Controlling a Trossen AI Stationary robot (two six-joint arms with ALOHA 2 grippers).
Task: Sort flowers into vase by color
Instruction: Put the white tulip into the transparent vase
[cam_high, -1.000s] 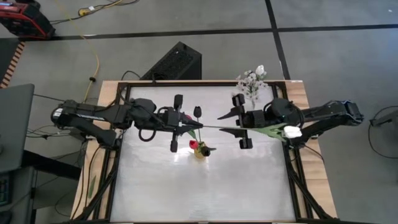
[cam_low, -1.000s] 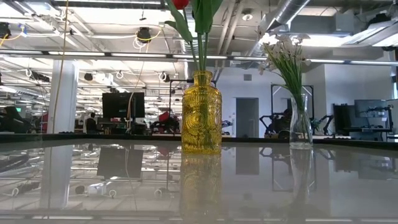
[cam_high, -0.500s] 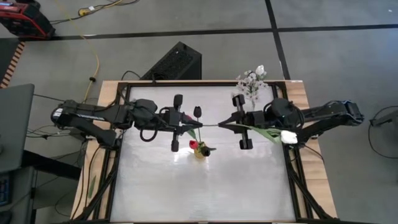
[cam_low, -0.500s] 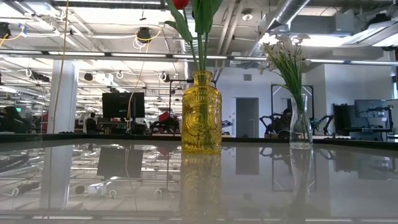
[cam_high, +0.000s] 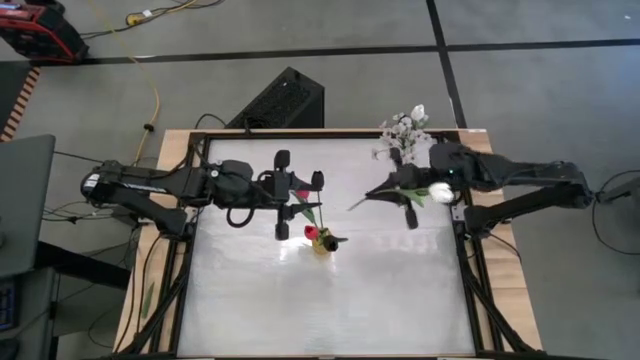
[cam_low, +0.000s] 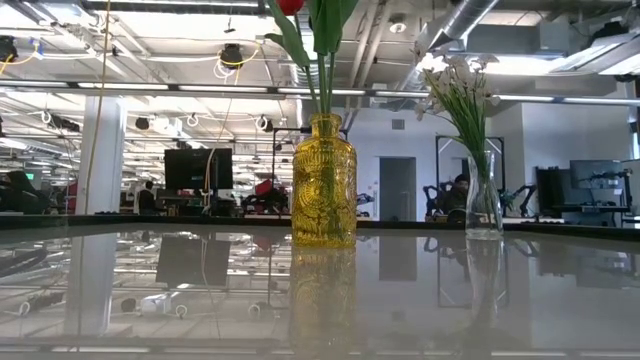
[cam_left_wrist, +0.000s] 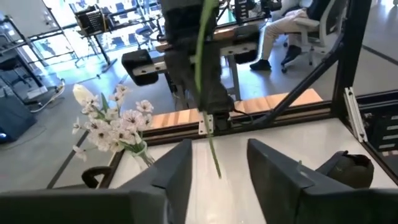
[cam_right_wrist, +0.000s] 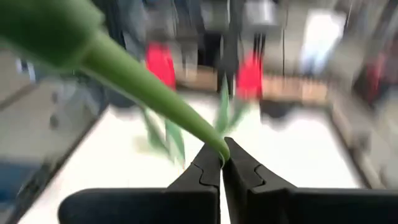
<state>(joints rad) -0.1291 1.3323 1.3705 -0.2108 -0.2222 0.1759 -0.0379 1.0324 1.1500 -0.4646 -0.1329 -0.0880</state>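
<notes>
A white tulip (cam_high: 438, 191) with a long green stem (cam_high: 362, 201) is held above the table's right half by my right gripper (cam_high: 378, 196), which is shut on the stem. My left gripper (cam_high: 308, 203) stands open left of centre, facing the stem's free end (cam_left_wrist: 216, 168), which is clear of its fingers. A yellow vase (cam_low: 323, 180) near the centre holds a red tulip (cam_high: 312, 232) by its stem. A dark tulip head (cam_high: 317, 180) shows by the left gripper. A clear vase (cam_low: 483, 205) at the far right holds white blossoms (cam_high: 403, 130). My right gripper pinches the tulip's green stem (cam_right_wrist: 208, 138) between its two fingertips, a short way from the stem's free end. The fingers reach in from the table's right. The stem slants back from the fingertips toward the wrist, where the white head sits. The tulip is clear of the table.
A black box (cam_high: 285, 100) stands beyond the table's far edge. The dark table frame (cam_high: 470, 260) and a wooden border (cam_high: 500, 290) run along the right side. A person (cam_left_wrist: 292, 25) sits in a chair beyond the table's right side.
My right gripper has shut on the stem, then swung with it toward the far right. My left gripper has let go of the stem. The tulip has turned: its white head has gone toward the far edge, and its free end has drawn away from the left gripper.
</notes>
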